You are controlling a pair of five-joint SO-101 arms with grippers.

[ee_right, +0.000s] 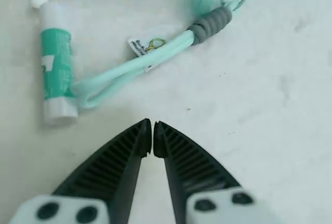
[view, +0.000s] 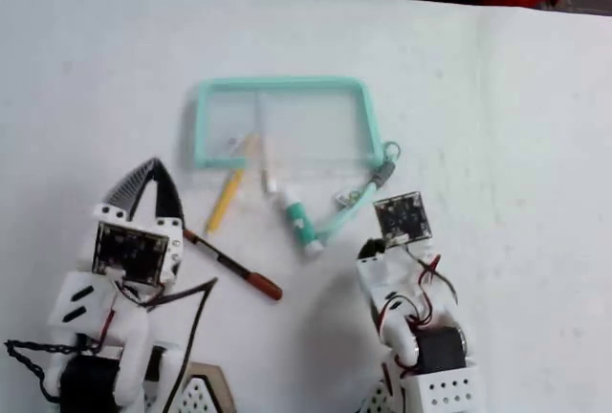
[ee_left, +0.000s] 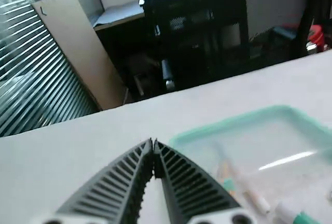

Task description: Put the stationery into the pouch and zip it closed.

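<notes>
Tabletop (view: pixel 535 145), white, carries everything. On it the pouch (view: pixel 277 81), clear with a mint-green border, lies flat across from the two arms. The left arm (view: pixel 105 336) stands on the pouch's near side, off its left corner, and the right arm (view: pixel 421 336) off its right corner. The left gripper (ee_left: pixel 153 143) points at the pouch's left corner, its fingers pressed together with nothing between them. The right gripper (ee_right: pixel 152 125) is likewise closed and empty.

A dark marker (view: pixel 234 265) with a red-brown end lies well clear of the pouch's near edge. A yellow pencil (view: pixel 228 198) crosses that near edge, one end over the clear panel; whether it is inside, I cannot tell. A mint strap (ee_right: pixel 129 71) trails from the pouch's right corner, just ahead of the right gripper's tips. A green-and-white glue stick (ee_right: pixel 54 73) lies outside the pouch, touching the strap's loop end. A slim white stick (view: pixel 270 169) straddles the near edge beside the pencil. A grey collar (ee_right: pixel 210 24) cinches the strap near the corner.
</notes>
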